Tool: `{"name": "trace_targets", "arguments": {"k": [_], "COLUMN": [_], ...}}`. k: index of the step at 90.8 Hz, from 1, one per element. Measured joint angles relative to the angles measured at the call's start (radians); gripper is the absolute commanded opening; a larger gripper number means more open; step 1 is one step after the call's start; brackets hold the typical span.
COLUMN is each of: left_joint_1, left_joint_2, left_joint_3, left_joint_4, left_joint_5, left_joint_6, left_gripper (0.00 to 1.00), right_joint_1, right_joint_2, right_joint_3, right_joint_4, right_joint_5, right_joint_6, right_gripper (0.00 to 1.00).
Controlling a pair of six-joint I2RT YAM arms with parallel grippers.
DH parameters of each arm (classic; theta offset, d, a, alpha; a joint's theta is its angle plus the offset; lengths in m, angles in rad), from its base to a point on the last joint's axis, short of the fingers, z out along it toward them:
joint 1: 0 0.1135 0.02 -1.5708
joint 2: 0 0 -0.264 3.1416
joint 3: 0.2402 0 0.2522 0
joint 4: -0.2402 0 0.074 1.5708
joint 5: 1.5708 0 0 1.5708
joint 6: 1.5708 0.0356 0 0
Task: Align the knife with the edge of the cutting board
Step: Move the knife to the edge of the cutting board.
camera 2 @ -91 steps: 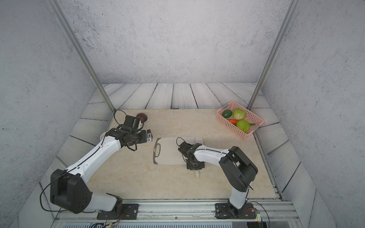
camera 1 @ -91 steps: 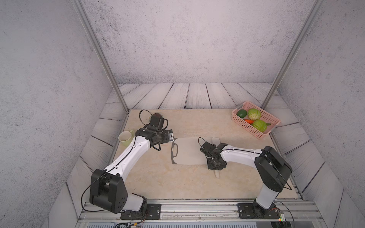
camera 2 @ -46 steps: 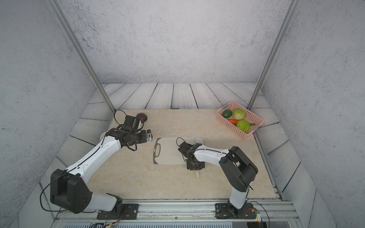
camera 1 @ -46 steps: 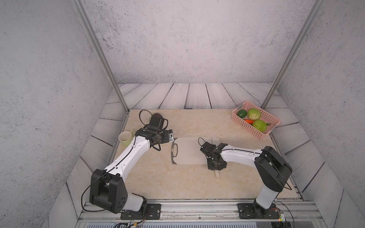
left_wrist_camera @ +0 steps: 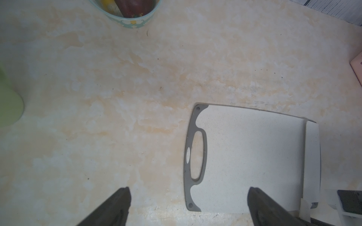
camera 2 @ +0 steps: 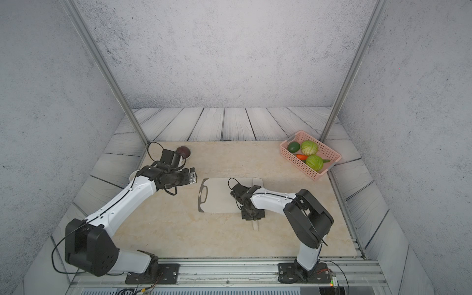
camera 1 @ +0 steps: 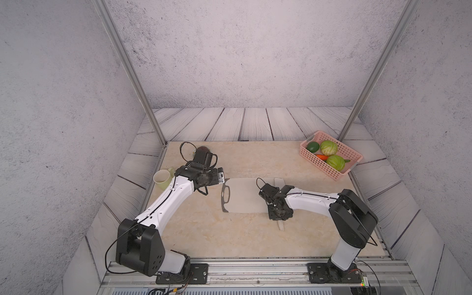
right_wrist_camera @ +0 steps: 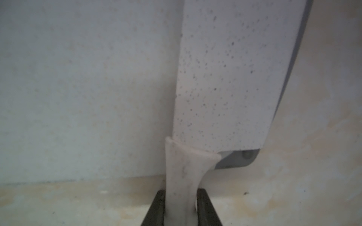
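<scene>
Lengthwise along board (left_wrist_camera: 254, 156) end, knife (right_wrist_camera: 223, 78) blade-rearward

Flat pale grey-white rectangular cutting board (camera 1: 242, 196): dark grey end trims, slot handle hole at one end. Lies flat.

Cleaver-shaped knife (right_wrist_camera: 225, 78): speckled off-white blade flat along the opposite end, roughly parallel with that edge, grey trim showing beside it. Cream handle overhangs the board.

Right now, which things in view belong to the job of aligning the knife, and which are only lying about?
For the job:
- knife, handle in the shut right gripper
- board, under the blade

Lying about:
- basket of vegetables
- cup
- bowl
- left gripper, open and empty
</scene>
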Motion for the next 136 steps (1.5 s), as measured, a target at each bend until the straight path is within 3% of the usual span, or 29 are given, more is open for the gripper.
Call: {"name": "trace_targets", "arguments": {"k": [136], "left_joint_1": [-0.003], "left_joint_2": [0.000], "left_joint_3": [0.000], "left_joint_4": [0.000], "left_joint_5": [-0.008], "left_joint_6": [0.000], "left_gripper": [0.98], "right_joint_1": [-0.014], "right_joint_2": [0.000], "right_joint_3": [0.002], "right_joint_4": [-0.008], "right_joint_5": [0.000], "right_joint_6": [-0.018], "right_gripper": [0.19]}}
